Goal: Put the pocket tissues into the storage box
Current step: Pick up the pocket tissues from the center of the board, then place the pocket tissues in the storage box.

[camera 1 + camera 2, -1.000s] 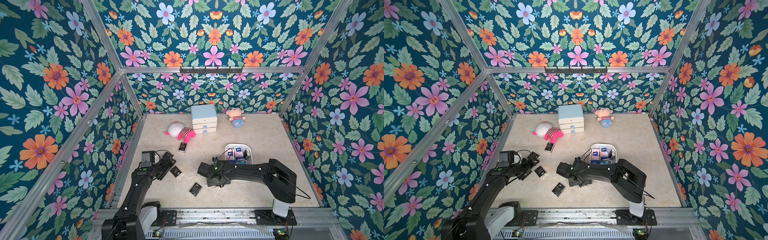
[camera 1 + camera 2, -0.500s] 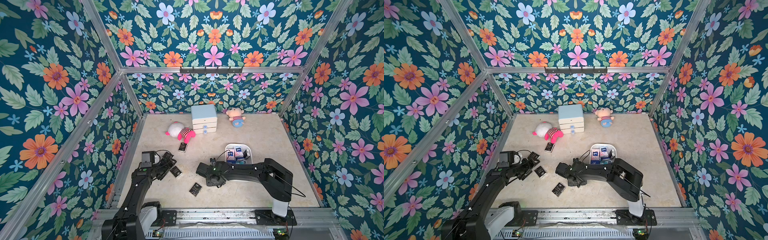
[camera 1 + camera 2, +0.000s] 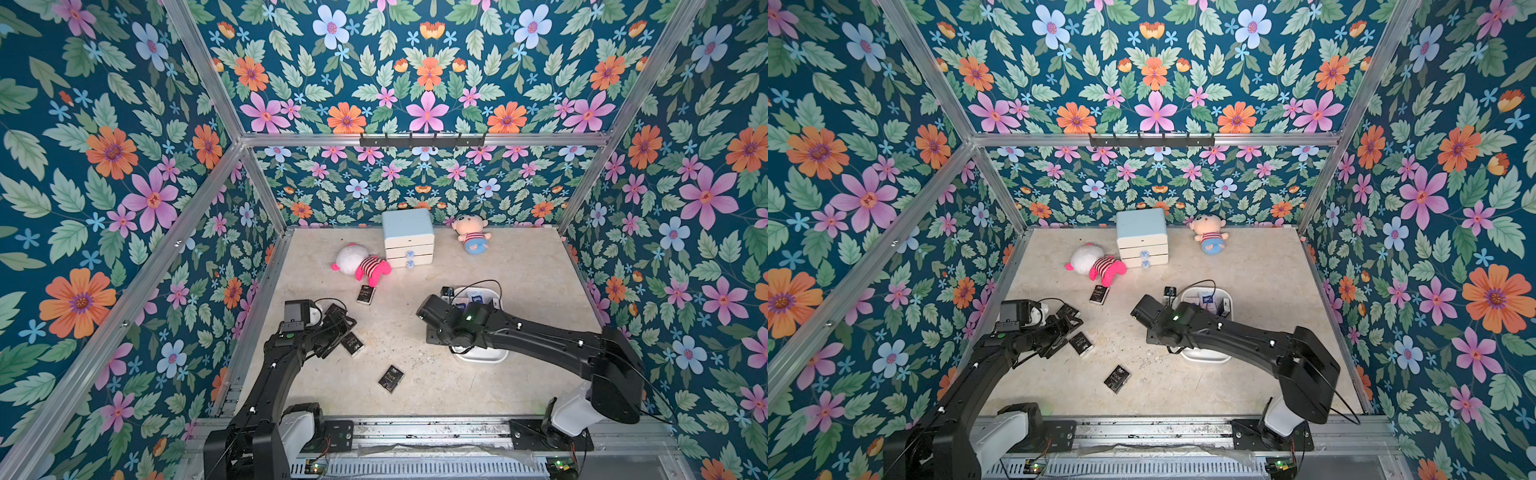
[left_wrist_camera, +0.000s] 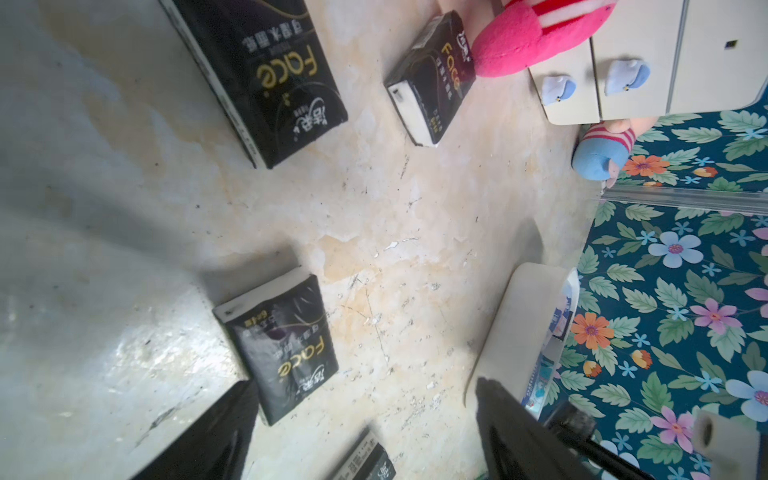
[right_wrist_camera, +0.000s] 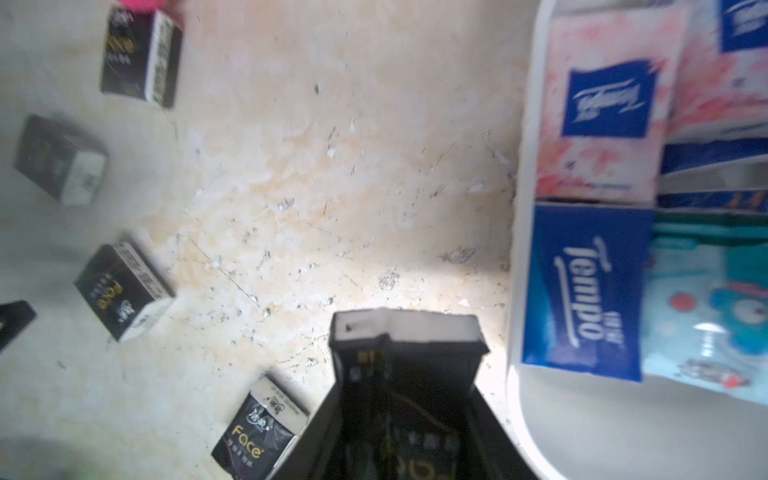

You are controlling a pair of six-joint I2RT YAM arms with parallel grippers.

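In the right wrist view my right gripper (image 5: 405,353) is shut on a black pocket tissue packet (image 5: 432,328), held above the floor just beside the white storage box (image 5: 519,208). The box (image 3: 494,357) holds blue and pink packets; my right arm covers most of it in both top views. Several black packets lie loose on the floor (image 3: 365,295) (image 3: 352,344) (image 3: 390,378). My left gripper (image 3: 338,328) stands open next to the middle one. Nothing sits between its fingers (image 4: 511,428).
A white drawer cabinet with a light blue top (image 3: 408,237) stands at the back. A pink plush toy (image 3: 361,264) lies to its left and a small doll (image 3: 471,239) to its right. Floral walls close in three sides.
My right gripper has shut on a black packet, lifted it and swung towards the storage box. The left arm has not moved.
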